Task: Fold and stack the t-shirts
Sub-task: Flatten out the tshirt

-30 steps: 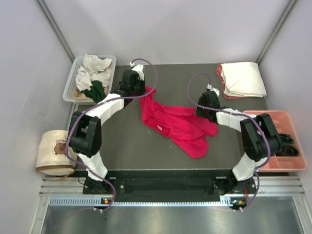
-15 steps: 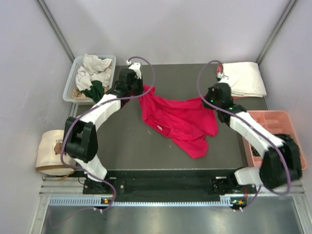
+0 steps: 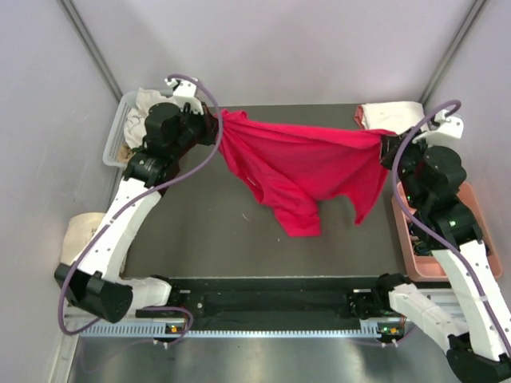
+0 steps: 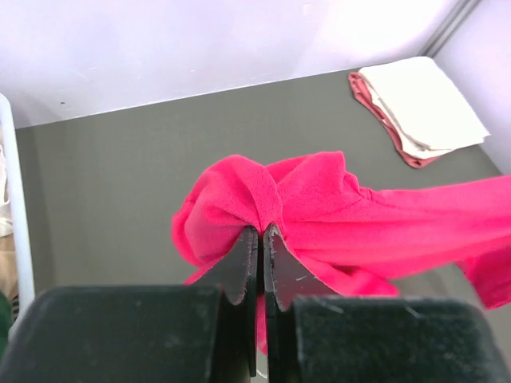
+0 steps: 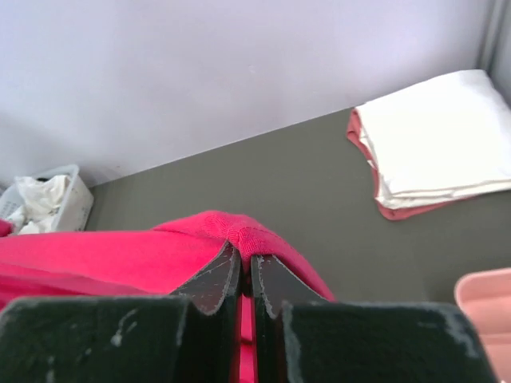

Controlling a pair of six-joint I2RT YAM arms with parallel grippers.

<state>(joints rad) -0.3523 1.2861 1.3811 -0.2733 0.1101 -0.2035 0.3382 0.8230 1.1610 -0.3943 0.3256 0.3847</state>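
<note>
Crimson t-shirt (image 3: 307, 163) hangs stretched over the dark table (image 3: 200, 239), one end clamped in the left gripper (image 3: 217, 126), the other in the right gripper (image 3: 386, 148), so spreading looks in hand, and laying it flat for folding should come next, short of the folded stack (image 5: 435, 136) beyond.

Dark grey table (image 3: 200, 239), pale lilac walls (image 3: 279, 48) behind and beside it, metal rail (image 3: 271, 328) along its near edge; even light

One crimson-red cloth t-shirt (image 3: 307, 171) between left claw (image 3: 217, 128) and right claw (image 3: 386, 146); beyond the right, one folded cream-white shirt (image 5: 439, 136), one salmon-pink shirt (image 5: 354, 136); near the left, one white plastic basket (image 3: 114, 140).
</note>
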